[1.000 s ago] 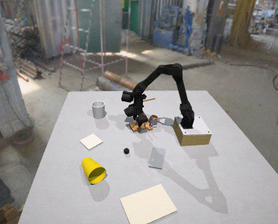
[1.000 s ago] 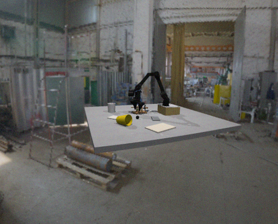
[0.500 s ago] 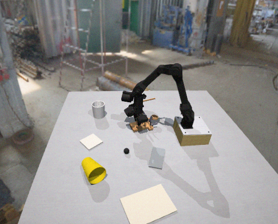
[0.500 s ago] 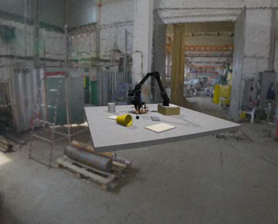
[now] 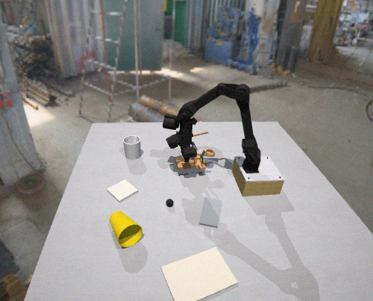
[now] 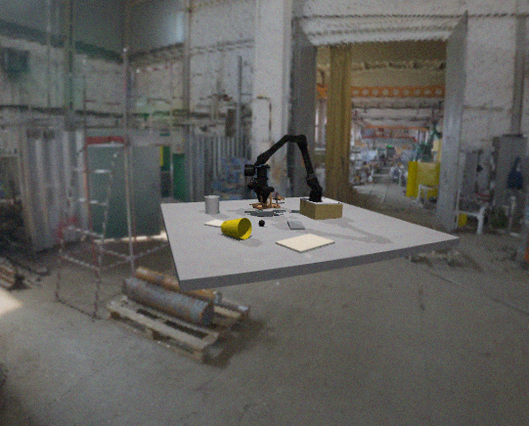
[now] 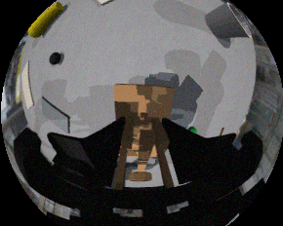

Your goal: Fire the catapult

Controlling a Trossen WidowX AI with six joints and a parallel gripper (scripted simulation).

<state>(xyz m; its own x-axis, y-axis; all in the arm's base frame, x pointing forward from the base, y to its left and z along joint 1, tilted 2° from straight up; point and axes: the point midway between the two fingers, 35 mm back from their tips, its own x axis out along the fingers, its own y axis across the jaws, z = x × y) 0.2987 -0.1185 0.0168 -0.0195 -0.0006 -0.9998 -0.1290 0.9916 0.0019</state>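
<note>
Near pincer (image 5: 189, 159) (image 6: 264, 204) (image 7: 142, 121), clamped on catapult (image 5: 180, 165) (image 6: 258, 206) (image 7: 128, 93): mug (image 5: 132, 149) (image 6: 212, 205) (image 7: 224, 24); ball (image 5: 169, 202) (image 6: 261, 223) (image 7: 56, 58) and yellow cup (image 5: 124, 229) (image 6: 235, 228) (image 7: 45, 20) apart.

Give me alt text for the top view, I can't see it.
A black gripper is shut on an orange catapult; nearby on the pale table stand a white mug, a black ball and a tipped yellow cup.

Black arm (image 5: 235, 91) (image 6: 292, 139) arched high, wrist pointing down, jaws (image 5: 189, 160) (image 6: 265, 205) clamped partway closed

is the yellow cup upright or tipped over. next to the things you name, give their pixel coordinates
Tipped over: the yellow cup (image 5: 118, 222) (image 6: 231, 228) (image 7: 45, 20) lies on its side, its open mouth facing sideways in the top and exterior views.
</note>
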